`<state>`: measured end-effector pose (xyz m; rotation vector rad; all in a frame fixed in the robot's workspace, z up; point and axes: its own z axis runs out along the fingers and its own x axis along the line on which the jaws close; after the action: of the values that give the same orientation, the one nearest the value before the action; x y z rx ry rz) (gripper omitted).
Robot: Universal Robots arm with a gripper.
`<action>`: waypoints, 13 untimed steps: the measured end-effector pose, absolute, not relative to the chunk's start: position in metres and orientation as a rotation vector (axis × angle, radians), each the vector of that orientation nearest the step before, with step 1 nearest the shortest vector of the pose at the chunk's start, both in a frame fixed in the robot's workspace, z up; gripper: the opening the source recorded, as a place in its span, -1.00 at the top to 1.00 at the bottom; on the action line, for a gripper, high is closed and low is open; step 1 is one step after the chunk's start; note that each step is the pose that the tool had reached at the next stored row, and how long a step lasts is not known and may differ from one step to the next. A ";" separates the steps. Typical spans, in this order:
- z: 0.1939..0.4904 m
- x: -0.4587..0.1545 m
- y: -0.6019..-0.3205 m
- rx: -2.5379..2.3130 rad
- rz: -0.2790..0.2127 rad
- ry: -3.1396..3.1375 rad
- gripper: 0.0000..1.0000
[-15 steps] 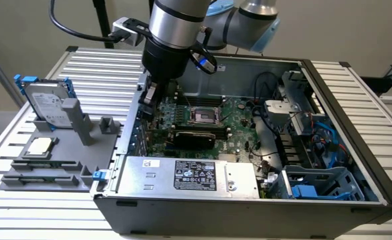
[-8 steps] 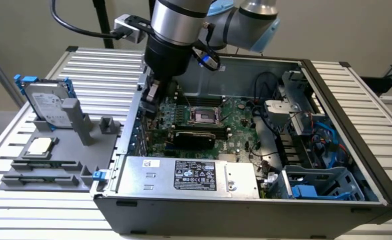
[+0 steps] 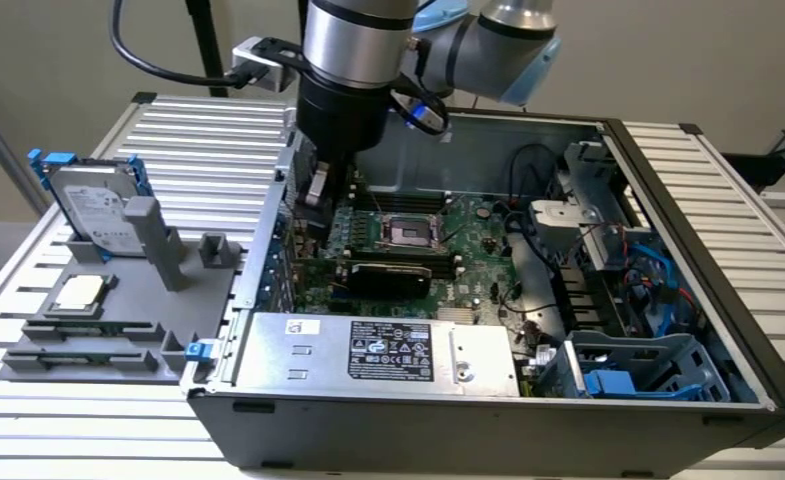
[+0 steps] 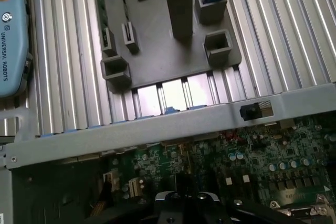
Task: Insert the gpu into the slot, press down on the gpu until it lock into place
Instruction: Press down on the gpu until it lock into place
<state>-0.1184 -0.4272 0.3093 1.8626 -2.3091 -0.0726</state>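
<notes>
A: Gripper point(image 3: 319, 205) is down inside the case point(image 3: 659, 300), over the motherboard point(image 3: 479, 235). Holding the gpu point(image 3: 317, 188)?

B: Looks clamped between the fingers, though I cannot tell for sure. A tilted card could jam beside them, missing its connector

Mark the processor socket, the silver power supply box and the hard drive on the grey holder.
Processor socket point(image 3: 407, 232): exterior view, centre of its metal frame.
Power supply box point(image 3: 389, 351): exterior view, on its label.
Hard drive point(image 3: 95, 205): exterior view, its silver face.
</notes>
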 end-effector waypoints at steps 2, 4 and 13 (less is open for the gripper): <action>0.309 -0.117 -0.427 1.877 -0.051 -2.321 0.79; 0.309 -0.117 -0.427 1.890 -0.032 -2.331 0.79; 0.311 -0.112 -0.428 1.955 0.026 -2.341 0.79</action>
<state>-0.1125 -0.4282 0.3114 1.9553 -2.3409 0.0257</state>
